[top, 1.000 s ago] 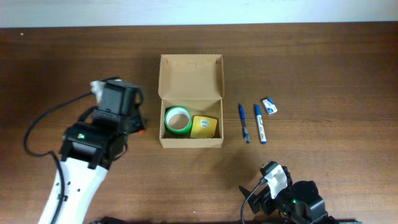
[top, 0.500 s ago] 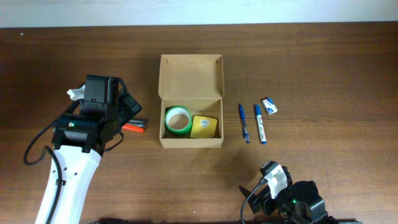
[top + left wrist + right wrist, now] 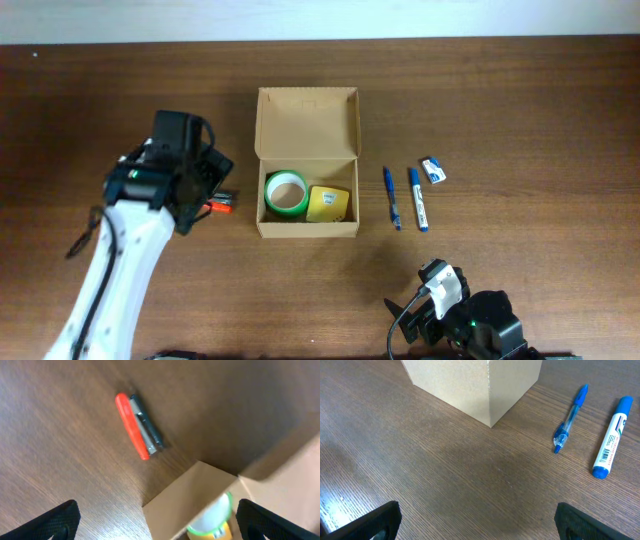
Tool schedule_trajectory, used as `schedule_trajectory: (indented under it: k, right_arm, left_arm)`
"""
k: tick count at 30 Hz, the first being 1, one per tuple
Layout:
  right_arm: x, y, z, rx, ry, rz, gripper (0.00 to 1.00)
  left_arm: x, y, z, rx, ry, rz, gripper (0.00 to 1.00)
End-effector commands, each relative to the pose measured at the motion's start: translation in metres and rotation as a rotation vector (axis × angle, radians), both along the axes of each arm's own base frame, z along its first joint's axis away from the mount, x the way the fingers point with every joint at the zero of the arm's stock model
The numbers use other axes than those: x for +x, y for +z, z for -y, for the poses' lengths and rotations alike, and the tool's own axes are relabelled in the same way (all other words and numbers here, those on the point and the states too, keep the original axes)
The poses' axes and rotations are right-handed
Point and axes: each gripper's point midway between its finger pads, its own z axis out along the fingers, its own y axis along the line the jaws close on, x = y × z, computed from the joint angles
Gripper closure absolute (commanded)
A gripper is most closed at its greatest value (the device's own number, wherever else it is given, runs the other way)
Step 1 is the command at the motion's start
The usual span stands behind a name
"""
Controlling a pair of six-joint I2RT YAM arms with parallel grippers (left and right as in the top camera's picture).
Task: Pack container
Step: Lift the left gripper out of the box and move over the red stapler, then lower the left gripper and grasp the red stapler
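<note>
The tan cardboard container (image 3: 307, 120) stands mid-table with its lid flap folded back. Inside lie a green tape roll (image 3: 286, 192) and a small yellow box (image 3: 328, 203). A red and black pen-like pair (image 3: 221, 203) lies on the table just left of the container, and shows as the red and black pair (image 3: 137, 425) in the left wrist view. My left gripper (image 3: 208, 182) hovers open above that spot, left of the container. At the near edge my right gripper (image 3: 477, 520) stands open and holds nothing, facing the container's corner (image 3: 480, 385).
To the right of the container lie a blue pen (image 3: 391, 197), a blue marker (image 3: 417, 198) and a small white and blue eraser (image 3: 433, 170). The right wrist view shows the pen (image 3: 570, 417) and the marker (image 3: 612, 437) on bare wood.
My left gripper has opened. The left arm turned and came down a little, baring the red and black pair on the table. The right arm has not moved.
</note>
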Motion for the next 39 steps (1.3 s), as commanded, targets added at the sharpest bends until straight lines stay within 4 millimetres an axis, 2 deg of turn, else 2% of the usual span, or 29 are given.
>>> schedule_trajectory:
  k: [1,8,11,18,26,34,39]
  right_arm:
    - [-0.001,0.0,-0.002,0.011,0.007,0.001,0.01]
    - [-0.001,0.0,-0.002,0.011,0.007,0.001,0.01]
    - [-0.001,0.0,-0.002,0.011,0.007,0.001,0.01]
    - [-0.001,0.0,-0.002,0.011,0.007,0.001,0.01]
    - [-0.001,0.0,-0.002,0.011,0.007,0.001,0.01]
    - [-0.001,0.0,-0.002,0.011,0.007,0.001,0.01]
    - [-0.001,0.0,-0.002,0.011,0.007,0.001,0.01]
  left_arm:
    - [0.006,-0.025,0.002,-0.042,0.101,-0.075,0.0]
    - [0.024,-0.066,-0.006,-0.137,0.16,-0.159,0.0]
    - [0.027,-0.081,-0.012,-0.136,0.182,-0.192,0.0]
    - [0.035,-0.112,-0.013,-0.131,0.199,-0.237,0.0]
    - [0.045,-0.131,-0.011,-0.156,0.239,-0.242,0.02]
    - [0.051,-0.144,-0.008,-0.175,0.254,-0.245,0.05]
    - [0.05,-0.145,-0.009,-0.168,0.26,-0.246,0.08]
